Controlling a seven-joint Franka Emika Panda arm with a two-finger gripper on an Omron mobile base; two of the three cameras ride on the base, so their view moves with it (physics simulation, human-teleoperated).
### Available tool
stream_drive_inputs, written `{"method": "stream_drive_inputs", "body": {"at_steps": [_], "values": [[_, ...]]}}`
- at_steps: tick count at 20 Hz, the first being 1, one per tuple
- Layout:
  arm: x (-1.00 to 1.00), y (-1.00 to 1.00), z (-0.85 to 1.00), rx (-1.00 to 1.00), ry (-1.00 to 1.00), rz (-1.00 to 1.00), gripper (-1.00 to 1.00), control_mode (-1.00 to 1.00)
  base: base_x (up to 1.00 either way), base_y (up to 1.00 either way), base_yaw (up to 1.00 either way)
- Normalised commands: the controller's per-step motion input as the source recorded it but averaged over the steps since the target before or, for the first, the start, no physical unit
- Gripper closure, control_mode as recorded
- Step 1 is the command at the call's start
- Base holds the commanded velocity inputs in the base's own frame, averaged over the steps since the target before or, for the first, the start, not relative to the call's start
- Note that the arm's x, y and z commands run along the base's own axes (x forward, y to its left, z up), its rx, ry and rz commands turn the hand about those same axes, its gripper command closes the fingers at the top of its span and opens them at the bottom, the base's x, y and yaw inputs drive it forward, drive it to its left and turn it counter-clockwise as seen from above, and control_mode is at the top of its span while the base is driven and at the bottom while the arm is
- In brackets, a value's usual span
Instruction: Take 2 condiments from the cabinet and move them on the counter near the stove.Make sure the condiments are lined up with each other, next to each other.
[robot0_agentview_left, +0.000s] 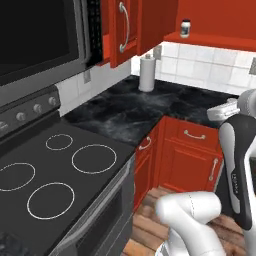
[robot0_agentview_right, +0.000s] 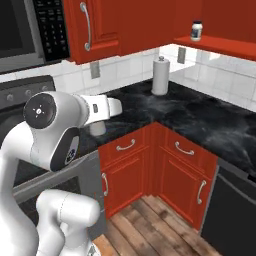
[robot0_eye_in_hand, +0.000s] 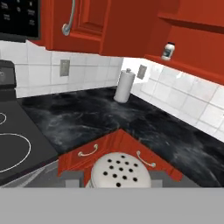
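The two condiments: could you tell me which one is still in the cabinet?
The white jar with the dark lid stands on the cabinet shelf. The small shaker, with its perforated cap, sits between the fingertips of the gripper, over the counter edge.

White square tiles (robot0_agentview_left: 200, 62) line the wall in the upper right of the left base view, with a grey outlet (robot0_agentview_right: 95, 70) set into them. Wooden planks (robot0_agentview_right: 150, 227) cover the floor at the bottom. A white paper towel roll (robot0_agentview_left: 146, 73) stands upright before the tiles.

Kitchen: stove (robot0_agentview_left: 55, 170), marble counter (robot0_agentview_left: 135, 107), cabinet (robot0_agentview_right: 125, 25).
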Motion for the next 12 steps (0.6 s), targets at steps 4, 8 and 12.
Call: {"method": "stream_drive_inputs", "body": {"at_steps": [4,8,12], "values": [[0.0,0.0,0.0,0.0,0.0,0.0,1.0,1.0,-0.15,-0.16,0.56],[0.0,0.0,0.0,0.0,0.0,0.0,1.0,1.0,0.1,-0.41,0.56],[0.0,0.0,0.0,0.0,0.0,0.0,1.0,1.0,0.01,-0.46,0.54]]}}
